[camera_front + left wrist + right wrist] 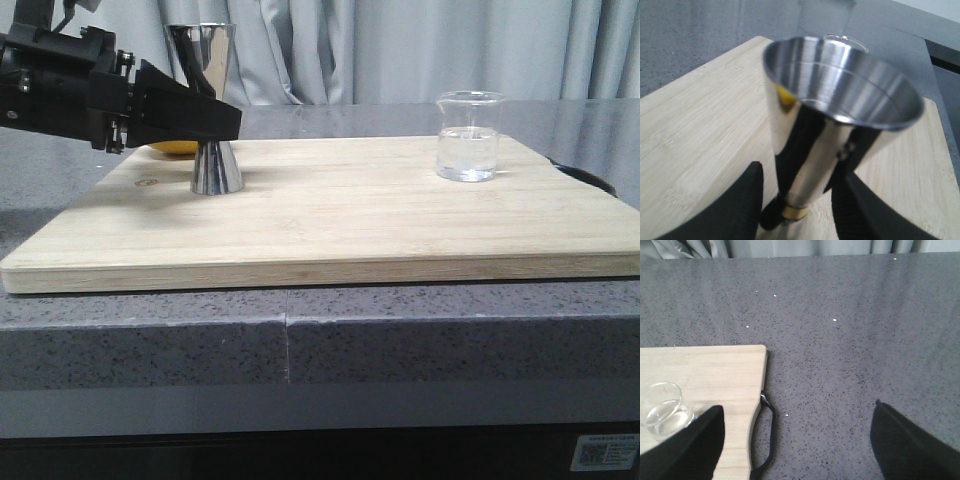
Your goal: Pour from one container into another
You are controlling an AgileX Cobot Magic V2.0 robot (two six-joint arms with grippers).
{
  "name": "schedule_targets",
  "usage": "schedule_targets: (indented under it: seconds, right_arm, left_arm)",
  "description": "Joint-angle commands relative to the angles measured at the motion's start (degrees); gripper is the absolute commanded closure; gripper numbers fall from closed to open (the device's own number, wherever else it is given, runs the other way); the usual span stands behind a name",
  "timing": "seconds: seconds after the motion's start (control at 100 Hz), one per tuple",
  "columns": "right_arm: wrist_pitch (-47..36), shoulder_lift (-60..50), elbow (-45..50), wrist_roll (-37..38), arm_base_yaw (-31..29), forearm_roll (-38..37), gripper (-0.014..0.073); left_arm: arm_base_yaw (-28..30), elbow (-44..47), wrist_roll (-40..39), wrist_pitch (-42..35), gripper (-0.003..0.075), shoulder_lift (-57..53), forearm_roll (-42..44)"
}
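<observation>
Board (330,215) fills frame centre. Left gripper (222,122) at upper left, fingers apart either side of jigger (212,110)'s waist, not visibly clamped. Jigger upright, long axis vertical, mouth up. Beaker (467,136) centre right, upright, holding liquid. Right gripper (797,440) spread, empty. Risk: off-centre closing could tip tall narrow jigger.

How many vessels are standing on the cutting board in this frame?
2. The jigger stands on the board's left side, between the left gripper's fingers. The beaker stands alone at the right rear. None seem hidden.
</observation>
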Motion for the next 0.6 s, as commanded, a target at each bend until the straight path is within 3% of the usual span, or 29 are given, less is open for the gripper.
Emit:
schedule_targets:
  seconds: [0.0, 0.39, 0.59]
  right_arm:
    - [-4.40, -0.33, -2.13, -0.56, 0.06, -0.66, 0.0053]
    - [-4.92, -0.33, -2.13, -0.56, 0.06, -0.66, 0.0053]
    - [-5.19, -0.25, -2.13, -0.56, 0.06, -0.66, 0.0053]
  left_arm:
    - [-0.40, -1.51, 0.17, 3.22, 0.0491, -2.53, -3.54]
    - [-0.40, -1.51, 0.17, 5.09, 0.0739, -2.53, -3.54]
    - [-0.88, -3.96, 0.17, 6.78, 0.0739, -2.75, -2.35]
